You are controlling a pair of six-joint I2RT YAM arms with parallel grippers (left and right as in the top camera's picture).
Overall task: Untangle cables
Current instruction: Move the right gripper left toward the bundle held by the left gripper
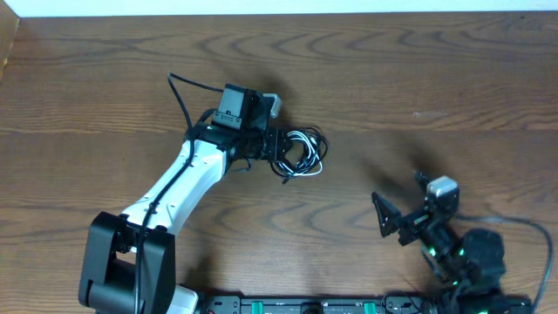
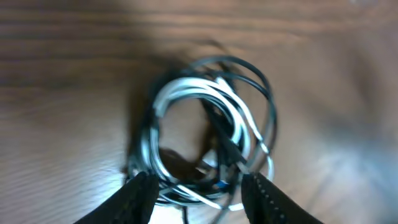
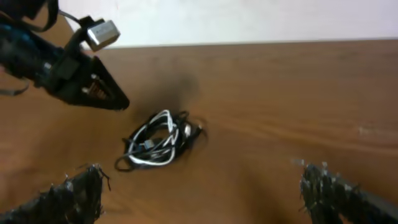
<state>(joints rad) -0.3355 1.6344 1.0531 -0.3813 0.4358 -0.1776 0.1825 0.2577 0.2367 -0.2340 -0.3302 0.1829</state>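
Note:
The cables [image 1: 302, 153] lie in one tangled coil of black and white cords on the wooden table, just right of centre. My left gripper [image 1: 281, 148] is open at the coil's left edge, its fingers in the air above the near loops. In the left wrist view the coil [image 2: 208, 134] fills the middle, with the open gripper [image 2: 199, 196] above its lower part. My right gripper [image 1: 388, 222] is open and empty at the lower right, well away from the coil. The right wrist view shows the coil [image 3: 158, 144] far ahead of the wide-open right gripper [image 3: 202, 193].
The wooden table [image 1: 418, 78] stretches to a white strip at the back. The left arm [image 1: 179, 187] runs diagonally from its base at the lower left. The right arm's base [image 1: 471, 262] sits at the lower right corner.

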